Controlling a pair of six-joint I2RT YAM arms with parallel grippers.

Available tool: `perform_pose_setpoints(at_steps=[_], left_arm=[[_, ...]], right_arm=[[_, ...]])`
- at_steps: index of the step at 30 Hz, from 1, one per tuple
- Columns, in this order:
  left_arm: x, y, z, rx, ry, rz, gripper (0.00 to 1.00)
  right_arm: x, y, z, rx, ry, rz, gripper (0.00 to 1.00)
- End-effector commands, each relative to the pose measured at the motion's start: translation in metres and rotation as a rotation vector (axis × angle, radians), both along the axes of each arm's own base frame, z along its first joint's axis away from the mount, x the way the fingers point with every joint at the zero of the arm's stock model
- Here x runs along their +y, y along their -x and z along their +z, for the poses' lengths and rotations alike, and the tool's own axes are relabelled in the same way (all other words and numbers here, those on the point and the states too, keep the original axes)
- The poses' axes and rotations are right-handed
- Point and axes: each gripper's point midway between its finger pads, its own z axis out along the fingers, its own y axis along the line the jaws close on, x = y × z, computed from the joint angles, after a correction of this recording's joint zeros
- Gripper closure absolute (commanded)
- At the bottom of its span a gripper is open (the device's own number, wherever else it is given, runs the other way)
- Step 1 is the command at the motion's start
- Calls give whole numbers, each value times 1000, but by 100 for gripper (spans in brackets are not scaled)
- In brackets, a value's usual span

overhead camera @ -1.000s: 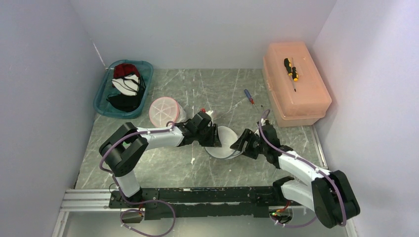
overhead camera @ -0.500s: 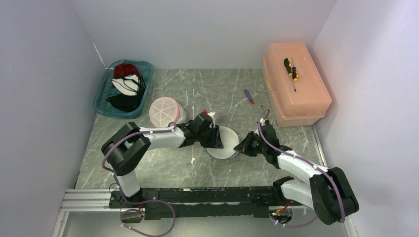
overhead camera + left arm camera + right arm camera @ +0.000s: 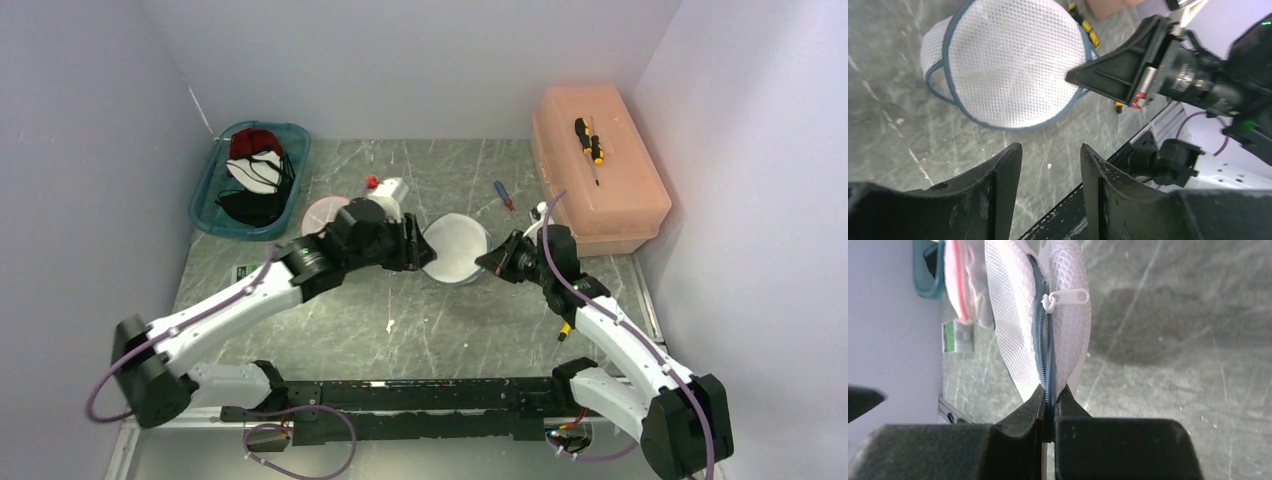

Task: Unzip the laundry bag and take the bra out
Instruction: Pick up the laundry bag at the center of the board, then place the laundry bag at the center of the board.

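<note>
The laundry bag (image 3: 457, 250) is a round white mesh pouch with a blue rim, held up on edge between the two arms. My right gripper (image 3: 1049, 392) is shut on its blue zipper seam. The white zipper pull (image 3: 1068, 297) hangs a little beyond the fingertips, and the zipper below it looks closed. My left gripper (image 3: 1050, 155) stands open just short of the bag (image 3: 1013, 60), with only the table showing between its fingers. The bra is hidden.
A second mesh bag with a pink rim (image 3: 322, 213) lies behind the left arm. A teal bin (image 3: 203, 205) of garments stands at the back left. At the back right are a salmon toolbox (image 3: 598, 190), a yellow screwdriver (image 3: 590, 140) on it and a blue-handled one (image 3: 503, 195) beside it.
My right gripper closed on the bag's edge and both arms moved away from their bases, lifting the bag up on edge. The left gripper has opened wider.
</note>
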Motion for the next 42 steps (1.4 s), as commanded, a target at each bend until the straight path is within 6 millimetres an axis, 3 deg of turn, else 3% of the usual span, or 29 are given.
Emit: perform_pose_setpoints(at_steps=[1,2,5,9,13,18,24,30,33,42], left_arm=[[55,3,41,-112,-68,136,48],[63,8,45,-120,-63,149,48],[87,17,45,-146,-43,199,49],[106,23,42,-175,-14,250,48],[115,23,41,-208,-23,268,47],[110,16,43,-238,-72,243,47],[112,0,41,-289,-133,277,46],[100,-7,27,-272,-158,256,46],[94,-10,16,-244,-184,247,47],[77,-12,2,-197,-154,217,47]], right_arm=[[4,-39,52,-131,-39,-36,100],[6,-45,55,-133,-45,-38,100],[17,-76,87,-211,-93,-27,100],[32,-120,119,-273,-152,-15,100],[45,-173,137,-312,-200,16,100],[48,-239,155,-372,-242,33,100],[43,-318,103,-281,-215,15,100],[30,-365,46,-186,-195,-32,100],[24,-370,24,-137,-179,-73,100],[2,-352,-23,82,-138,-249,100]])
